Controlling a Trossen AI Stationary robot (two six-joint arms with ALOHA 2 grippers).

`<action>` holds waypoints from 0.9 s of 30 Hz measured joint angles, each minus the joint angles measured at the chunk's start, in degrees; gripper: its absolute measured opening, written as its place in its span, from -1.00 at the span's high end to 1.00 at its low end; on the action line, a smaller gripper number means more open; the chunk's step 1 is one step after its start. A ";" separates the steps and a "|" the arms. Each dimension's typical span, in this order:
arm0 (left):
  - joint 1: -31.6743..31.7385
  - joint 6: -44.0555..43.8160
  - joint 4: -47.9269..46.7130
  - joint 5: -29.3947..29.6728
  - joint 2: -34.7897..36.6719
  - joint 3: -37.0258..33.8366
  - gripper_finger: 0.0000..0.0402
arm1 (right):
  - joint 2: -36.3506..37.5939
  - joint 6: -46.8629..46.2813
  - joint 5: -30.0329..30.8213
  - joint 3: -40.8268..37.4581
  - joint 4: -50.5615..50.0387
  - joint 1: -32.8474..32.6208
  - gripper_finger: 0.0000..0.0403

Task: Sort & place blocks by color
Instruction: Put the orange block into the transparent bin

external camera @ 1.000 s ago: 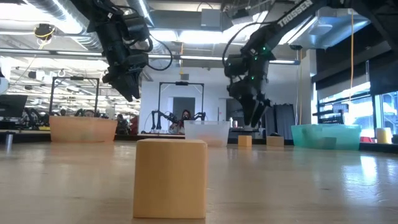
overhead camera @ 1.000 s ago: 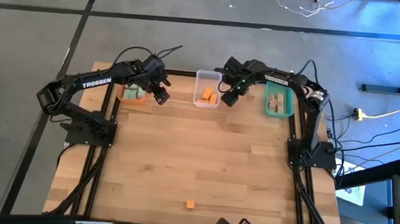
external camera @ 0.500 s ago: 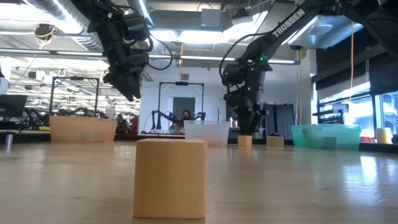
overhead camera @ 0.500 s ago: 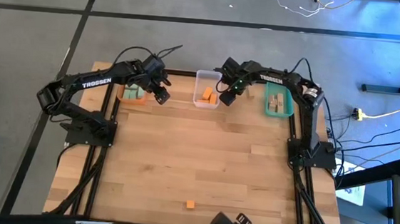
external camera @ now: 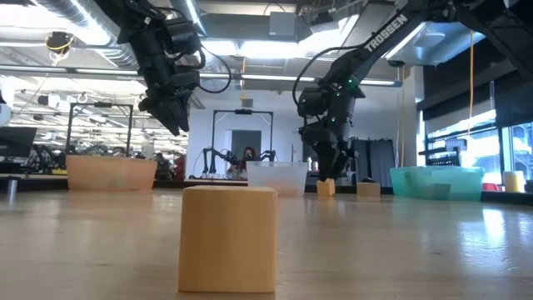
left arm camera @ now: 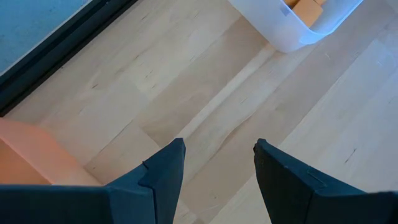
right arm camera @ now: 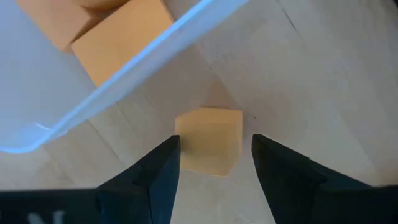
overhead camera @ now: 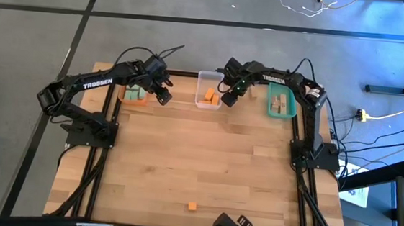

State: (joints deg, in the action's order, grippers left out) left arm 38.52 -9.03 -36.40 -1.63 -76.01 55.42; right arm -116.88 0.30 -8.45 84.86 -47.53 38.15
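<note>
Wood-plank surface (overhead camera: pixel 198 163), grey floor around; right gripper (right arm camera: pixel 214 158) fingers apart, straddling orange block (right arm camera: pixel 208 141) beside clear bin (overhead camera: pixel 210 77); left gripper (left arm camera: pixel 217 165) fingers apart, empty.

My workplace: robotics lab, open industrial hall. Grey concrete floor (overhead camera: pixel 196 4) marked with dark lines, loose cables (overhead camera: pixel 373 141) beside my wooden table (overhead camera: pixel 198 163). Exposed ceiling ducts (external camera: pixel 50 12), strip lights, more benches, another arm rig (external camera: pixel 241 158) far behind.
</note>
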 joint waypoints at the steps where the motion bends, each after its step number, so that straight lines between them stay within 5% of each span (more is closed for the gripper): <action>1: 0.00 0.02 0.00 0.00 0.00 0.00 0.09 | 0.00 0.00 0.00 0.00 0.00 0.00 0.01; 27: 0.00 0.17 0.00 0.02 0.00 0.00 0.09 | -0.02 6.40 -0.66 1.73 -1.45 -0.19 0.01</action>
State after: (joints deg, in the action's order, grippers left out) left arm 38.52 -8.86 -36.40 -1.61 -76.01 55.42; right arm -116.90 6.70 -9.10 86.59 -48.98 37.97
